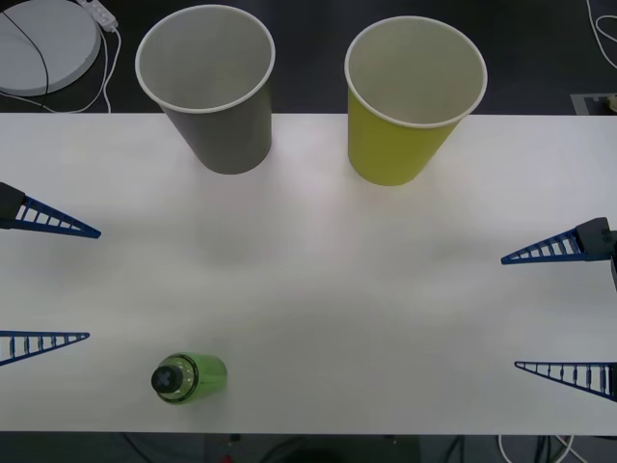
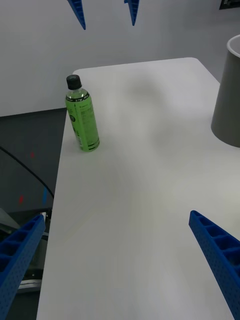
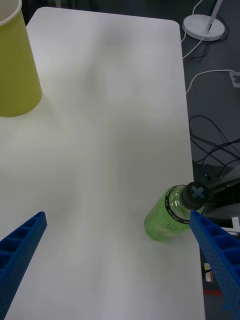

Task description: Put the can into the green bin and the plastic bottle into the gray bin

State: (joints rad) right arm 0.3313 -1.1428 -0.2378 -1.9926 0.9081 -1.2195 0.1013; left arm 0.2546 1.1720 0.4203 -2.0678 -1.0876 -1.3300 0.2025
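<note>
White table (image 1: 318,289) carries three things: gray bin (image 1: 212,92), green bin (image 1: 410,101), plastic bottle (image 1: 190,377)

Gray bin: upright at the far edge of the table, toward the far left corner, mouth open upward. Seen in the right wrist view as a gray wall (image 2: 227,105) at the table's far side

Green bin: upright at the far edge, right of the gray bin, the two standing apart with bare table between them. Yellow-green wall, pale inside, white rim. Also in the left wrist view (image 3: 15,70)

Plastic bottle: upright near the near edge of the table, toward the near left corner, well apart from both bins. Black cap on, green label around the body. Right wrist view shows it standing close to the table edge (image 2: 82,115); left wrist view looks down on the cap (image 3: 172,215)

Left gripper (image 1: 92,285): at the left edge of the table, fingers spread wide, nothing between them. The bottle stands just beside the nearer finger, not touching as far as the front view shows

Right gripper (image 1: 511,313): at the right edge of the table, fingers spread wide, holding nothing, well apart from the bottle and the bins

Floor beyond the table: a white round base (image 1: 43,43) with cables at far left
</note>
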